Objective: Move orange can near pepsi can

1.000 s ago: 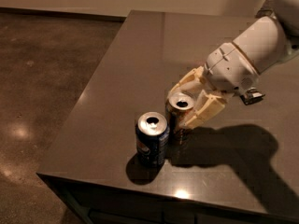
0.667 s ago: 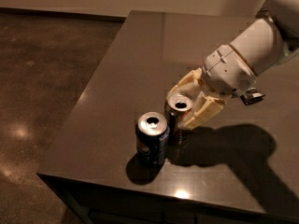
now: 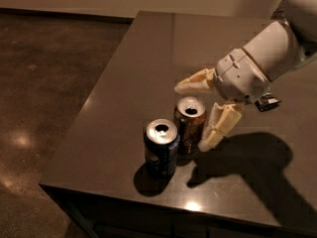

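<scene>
The orange can [image 3: 189, 125] stands upright on the dark table [image 3: 148, 53] near its front edge, silver top showing. The pepsi can [image 3: 160, 150], dark blue with a silver top, stands upright just to its front left, almost touching it. My gripper [image 3: 190, 118] reaches in from the right with its cream fingers spread. One finger [image 3: 195, 82] is behind the orange can and the other [image 3: 220, 125] is at its right side. The jaws are open around the can and do not squeeze it.
The table's left edge and front edge run close to the two cans, with a brown floor [image 3: 44, 83] beyond. My white arm [image 3: 270, 53] comes in over the table's right side and casts a dark shadow [image 3: 242, 167] there.
The fingers have spread apart and let go of the orange can. The near finger has moved right and down. Both cans stand where they were.
</scene>
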`<state>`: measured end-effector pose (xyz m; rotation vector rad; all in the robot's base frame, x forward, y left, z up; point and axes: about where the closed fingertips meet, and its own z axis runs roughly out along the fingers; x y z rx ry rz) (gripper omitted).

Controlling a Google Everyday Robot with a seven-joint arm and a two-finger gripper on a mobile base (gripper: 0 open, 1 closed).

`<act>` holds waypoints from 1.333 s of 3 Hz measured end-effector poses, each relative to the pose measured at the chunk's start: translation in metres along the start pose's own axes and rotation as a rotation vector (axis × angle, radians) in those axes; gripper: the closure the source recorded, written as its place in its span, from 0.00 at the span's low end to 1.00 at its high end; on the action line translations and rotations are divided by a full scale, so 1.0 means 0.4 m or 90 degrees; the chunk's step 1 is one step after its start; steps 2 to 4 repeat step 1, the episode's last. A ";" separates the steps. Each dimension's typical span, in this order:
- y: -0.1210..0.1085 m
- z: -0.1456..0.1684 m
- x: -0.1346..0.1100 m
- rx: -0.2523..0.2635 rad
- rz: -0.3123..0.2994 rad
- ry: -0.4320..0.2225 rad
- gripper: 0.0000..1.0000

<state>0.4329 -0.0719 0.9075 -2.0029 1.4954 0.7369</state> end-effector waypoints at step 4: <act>0.000 0.000 0.000 0.000 0.000 0.000 0.00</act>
